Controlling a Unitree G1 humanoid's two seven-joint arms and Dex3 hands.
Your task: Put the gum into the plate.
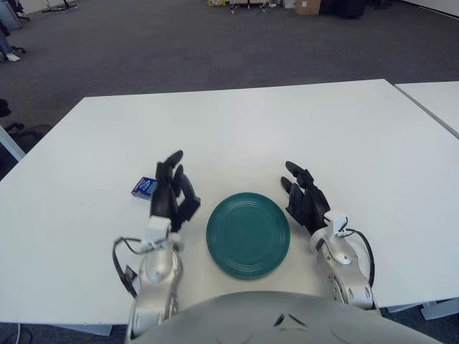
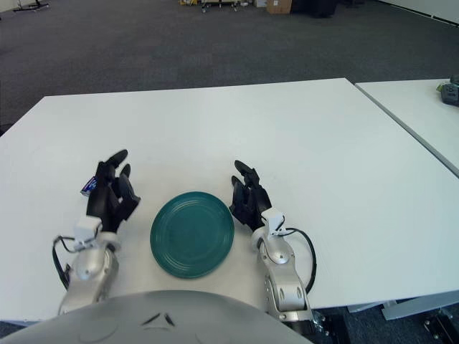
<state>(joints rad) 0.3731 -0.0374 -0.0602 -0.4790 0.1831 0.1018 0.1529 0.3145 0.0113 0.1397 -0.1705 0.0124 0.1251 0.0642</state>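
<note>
A small blue gum pack [image 1: 144, 187] lies on the white table [image 1: 237, 129], left of the teal plate [image 1: 248, 234]. My left hand [image 1: 174, 190] is just right of the pack and left of the plate, fingers spread and holding nothing; in the right eye view it partly hides the gum pack [image 2: 88, 186]. On the right side of the plate, my right hand [image 1: 304, 196] hovers open by the plate's right rim. The plate holds nothing.
A second white table [image 1: 437, 100] stands at the right, with a narrow gap between the two. Grey carpet floor lies beyond the table's far edge.
</note>
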